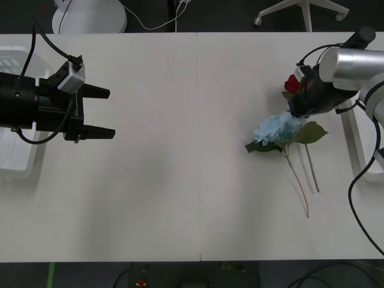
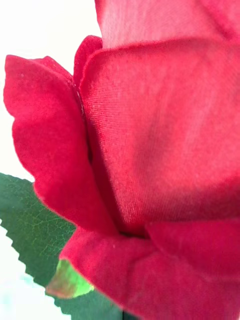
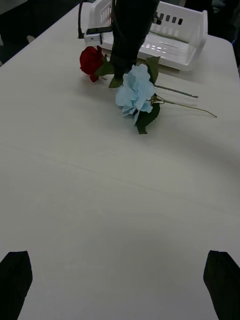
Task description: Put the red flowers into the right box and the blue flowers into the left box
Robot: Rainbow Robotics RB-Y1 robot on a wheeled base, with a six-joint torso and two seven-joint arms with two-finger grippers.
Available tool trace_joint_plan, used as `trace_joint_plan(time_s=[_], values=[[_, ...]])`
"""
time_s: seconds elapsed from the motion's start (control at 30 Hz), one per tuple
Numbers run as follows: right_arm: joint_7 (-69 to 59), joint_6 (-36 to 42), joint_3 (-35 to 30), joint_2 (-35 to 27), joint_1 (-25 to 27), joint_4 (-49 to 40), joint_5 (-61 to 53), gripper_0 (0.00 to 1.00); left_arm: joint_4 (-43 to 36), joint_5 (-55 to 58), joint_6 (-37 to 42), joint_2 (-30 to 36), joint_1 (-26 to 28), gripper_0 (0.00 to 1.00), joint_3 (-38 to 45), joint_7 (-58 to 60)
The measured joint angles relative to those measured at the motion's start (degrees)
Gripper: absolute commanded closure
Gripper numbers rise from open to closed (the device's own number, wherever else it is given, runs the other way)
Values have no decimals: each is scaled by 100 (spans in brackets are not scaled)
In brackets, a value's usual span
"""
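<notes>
A red flower (image 1: 292, 84) is held in my right gripper at the table's right, its bloom pointing to the far edge and its grey stem running toward the near edge. Its petals (image 2: 150, 140) sit very close in the right wrist view, with a green leaf (image 2: 30, 225) beside them. A blue flower (image 1: 276, 127) lies just left of it, both also seen from the left wrist: red flower (image 3: 91, 61), blue flower (image 3: 136, 92). My right gripper (image 1: 298, 108) is down at the rose's leaves, between the two blooms. The right box (image 1: 360, 141) stands behind it. My left gripper (image 1: 107, 113) hovers open at the far left, beside the left box (image 1: 15, 159).
The white table (image 1: 192, 180) stretches wide between the two arms. Beyond its far edge are chair bases (image 1: 303, 12) and cables on a dark floor. The right arm's cable loops (image 1: 360, 198) hang over the table's right edge.
</notes>
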Motion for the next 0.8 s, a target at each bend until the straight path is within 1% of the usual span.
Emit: trace_joint_plan(time_s=[0.1, 0.2, 0.27, 0.37, 0.47, 0.57, 0.67, 0.8], values=[[5, 587, 0, -351, -153, -262, -63, 100, 2, 0, 0, 0, 0, 0, 0, 0], [24, 1151, -1, -853, -221, -786, -82, 100, 7, 5, 1, -3, -1, 0, 0, 0], [39, 1387, -1, -1236, -226, -1156, -82, 100, 11, 7, 1, -3, -1, 0, 0, 0], [52, 1588, -1, -1776, -234, -1472, -69, 100, 13, 7, 2, -3, -1, 0, 0, 0], [307, 1614, -1, -2205, -249, -1562, 190, 100, 16, 8, 2, -4, -1, 0, -1, 0], [977, 1501, -1, -2428, -253, -1566, 1062, 100, 17, 9, 2, -4, -1, 0, -1, 0], [1310, 1147, 0, -2468, -253, -1490, 1994, 100, 18, 10, 2, -4, -1, 0, -1, 0], [1306, 568, 2, -2421, -253, -1129, 2512, 100, 19, 10, 2, -5, -1, 0, -1, 0]])
